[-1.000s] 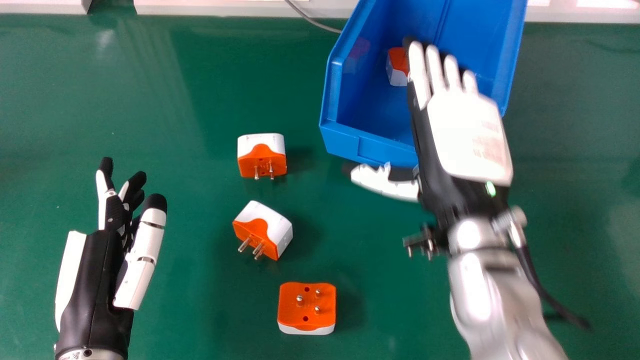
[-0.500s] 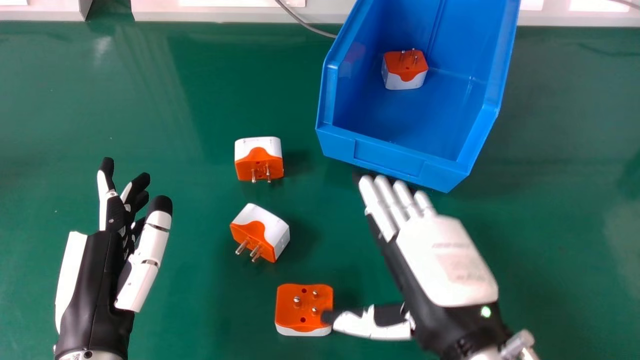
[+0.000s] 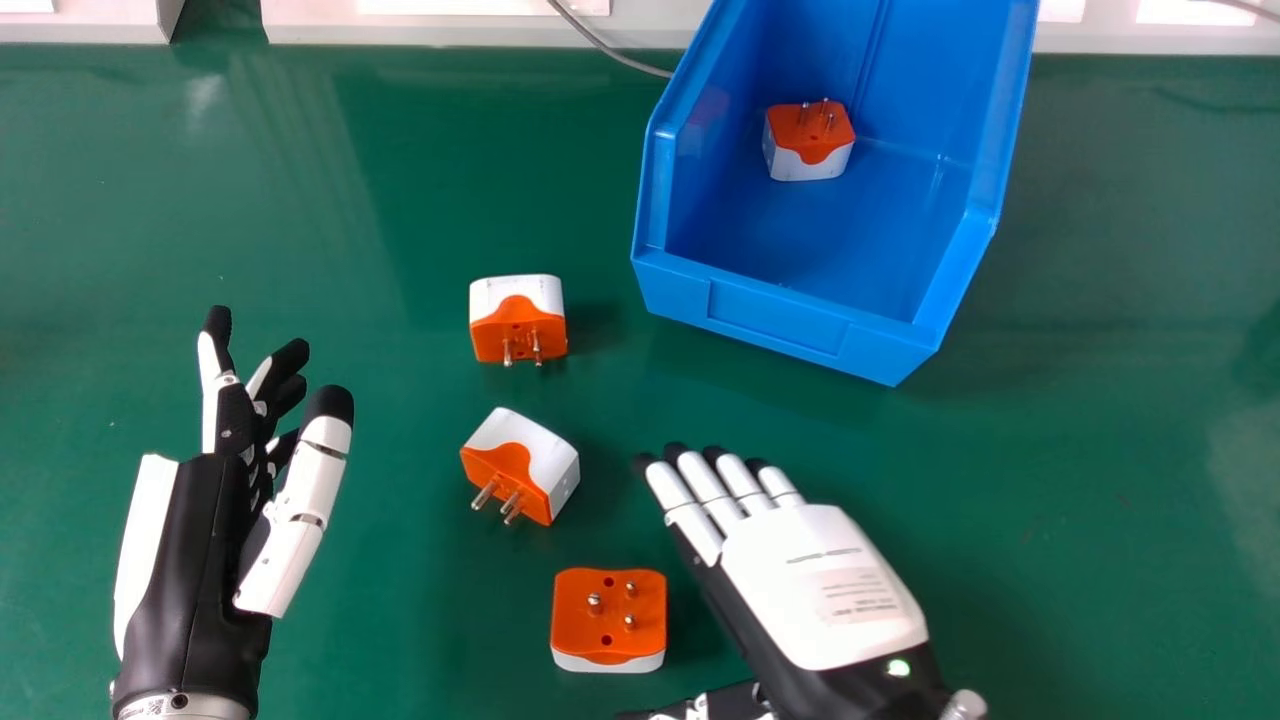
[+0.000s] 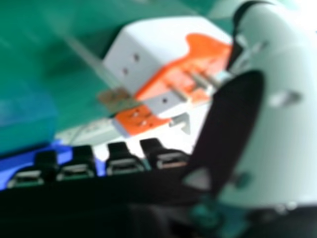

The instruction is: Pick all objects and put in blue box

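Using green worktop (image 3: 1110,460) as base for everything. Having blue box (image 3: 770,312) at far side, low front facing robot, probably for easy drops. Holding right hand (image 3: 820,590) beside nearest adapter (image 3: 630,657), fingers extended and empty, perhaps for grasping it next; left hand (image 3: 195,560) at left, fingers loosely bent around nothing, likely in reserve. Having middle adapter (image 3: 548,458) and far adapter (image 3: 495,296) also on worktop, presumably awaiting pickup; fourth adapter (image 3: 812,166) inside blue box, pins (image 3: 823,108) up.

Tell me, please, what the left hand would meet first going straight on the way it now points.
For the left hand, the way looks free over the green table towards its far edge, though the hand's height is unclear.
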